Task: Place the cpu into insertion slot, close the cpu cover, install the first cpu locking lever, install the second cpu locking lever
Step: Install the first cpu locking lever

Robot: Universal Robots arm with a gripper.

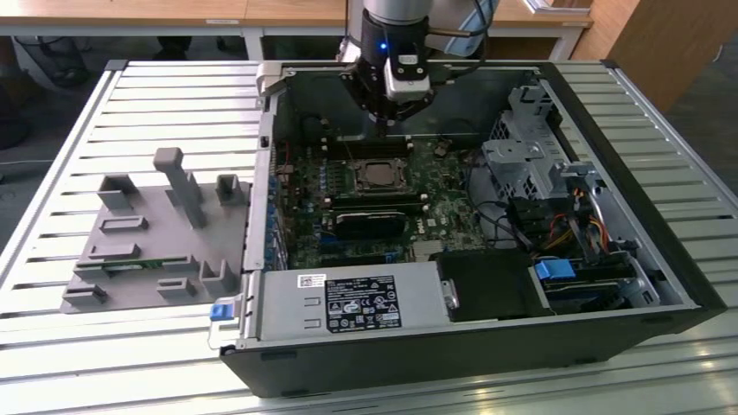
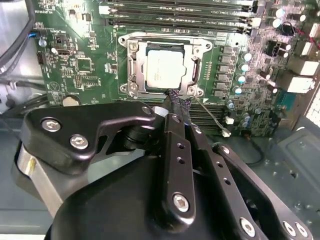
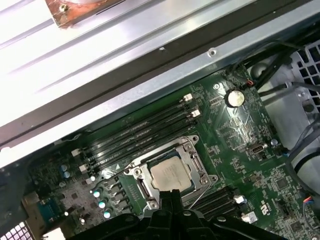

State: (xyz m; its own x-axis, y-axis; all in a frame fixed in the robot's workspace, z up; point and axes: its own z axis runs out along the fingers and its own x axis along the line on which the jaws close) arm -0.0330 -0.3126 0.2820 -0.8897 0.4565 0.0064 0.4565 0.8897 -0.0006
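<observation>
No text readable anywhere. Power supply (image 1: 283,313) has a printed label (image 1: 359,304), marks too small; white sticker (image 1: 311,279) at label's 10 o'clock, illegible. Faint print on cpu (image 2: 165,67), unreadable.

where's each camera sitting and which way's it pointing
Exterior view: off the arm, high, looking down into the open computer case; shows arm and gripper.
First wrist view: on the wrist, looking down at the motherboard; gripper tips show.
Second wrist view: on the wrist, opposite side; gripper body looms close.
Shared: both wrist views show the cpu just past the gripper.
</observation>
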